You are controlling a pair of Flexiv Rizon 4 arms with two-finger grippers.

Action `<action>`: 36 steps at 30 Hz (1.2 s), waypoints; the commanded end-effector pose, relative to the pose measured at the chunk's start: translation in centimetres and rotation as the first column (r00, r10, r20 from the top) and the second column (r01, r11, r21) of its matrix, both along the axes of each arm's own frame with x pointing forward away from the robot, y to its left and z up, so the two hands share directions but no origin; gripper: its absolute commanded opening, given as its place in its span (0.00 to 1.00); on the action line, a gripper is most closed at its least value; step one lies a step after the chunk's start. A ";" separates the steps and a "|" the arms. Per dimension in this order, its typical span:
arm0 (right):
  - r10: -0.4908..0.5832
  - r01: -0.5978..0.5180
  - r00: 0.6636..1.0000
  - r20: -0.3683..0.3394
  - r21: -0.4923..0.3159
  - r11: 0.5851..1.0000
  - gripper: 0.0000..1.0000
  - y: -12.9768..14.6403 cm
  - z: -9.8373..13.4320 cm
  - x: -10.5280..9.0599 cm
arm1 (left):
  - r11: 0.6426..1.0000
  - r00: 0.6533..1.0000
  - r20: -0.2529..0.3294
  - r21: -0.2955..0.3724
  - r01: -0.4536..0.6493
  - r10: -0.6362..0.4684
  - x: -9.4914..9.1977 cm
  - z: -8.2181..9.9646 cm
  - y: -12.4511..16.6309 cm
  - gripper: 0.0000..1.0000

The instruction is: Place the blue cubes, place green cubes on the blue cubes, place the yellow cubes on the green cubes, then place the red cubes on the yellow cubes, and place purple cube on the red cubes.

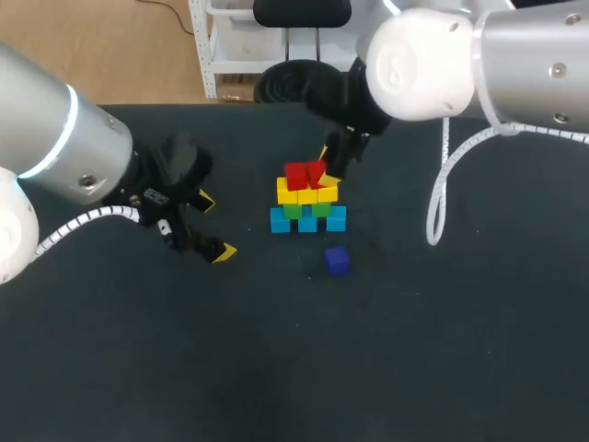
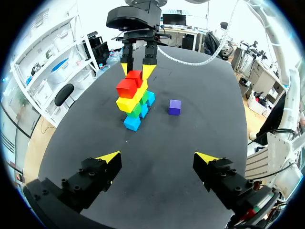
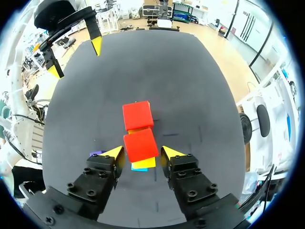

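The cube stack stands mid-table: a row of blue cubes [image 1: 308, 222], green cubes [image 1: 306, 210] on them, yellow cubes [image 1: 306, 194] above, and two red cubes [image 1: 304, 174] on top. A purple cube [image 1: 337, 261] lies alone on the table in front of the stack. My right gripper [image 3: 141, 153] hangs over the stack's top with one red cube [image 3: 140, 145] between its fingers. That cube rests on the yellow layer, a thin gap shows at each fingertip, and the second red cube [image 3: 137, 115] sits just ahead. My left gripper [image 1: 213, 226] is wide open and empty, left of the stack.
The black table [image 1: 414, 350] carries only the stack and the purple cube [image 2: 174, 107]. My right arm's white cable [image 1: 440, 198] hangs down to the right of the stack.
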State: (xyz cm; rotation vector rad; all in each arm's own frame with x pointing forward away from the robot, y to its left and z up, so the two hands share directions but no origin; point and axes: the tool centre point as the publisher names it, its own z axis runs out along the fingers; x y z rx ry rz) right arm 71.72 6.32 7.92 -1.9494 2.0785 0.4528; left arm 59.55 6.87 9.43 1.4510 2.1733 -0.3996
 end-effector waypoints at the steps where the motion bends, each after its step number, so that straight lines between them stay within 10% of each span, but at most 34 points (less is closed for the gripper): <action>1: -0.004 0.004 1.000 0.007 0.002 1.000 0.49 -0.3 0.4 0.0 | 1.000 1.000 0.001 0.002 -0.002 0.002 0.0 0.0 0.0 1.00; 18: -0.019 0.018 1.000 0.021 0.008 1.000 0.49 -2.6 1.6 -0.3 | 1.000 1.000 0.001 0.002 -0.002 0.002 0.0 0.0 0.0 1.00; 20: -0.030 0.030 0.999 0.023 0.006 1.000 0.45 -3.1 1.6 0.0 | 1.000 1.000 0.001 0.002 -0.002 0.002 0.0 0.0 0.0 1.00; 22: -0.033 0.033 0.999 0.020 0.012 0.999 0.00 -3.3 1.5 0.2 | 1.000 1.000 0.001 0.002 -0.002 0.002 0.0 0.0 0.0 1.00; 36: -0.019 0.019 1.000 0.001 0.042 0.999 0.00 -2.9 1.1 0.1 | 1.000 1.000 0.001 0.002 -0.002 0.002 0.0 0.0 0.0 1.00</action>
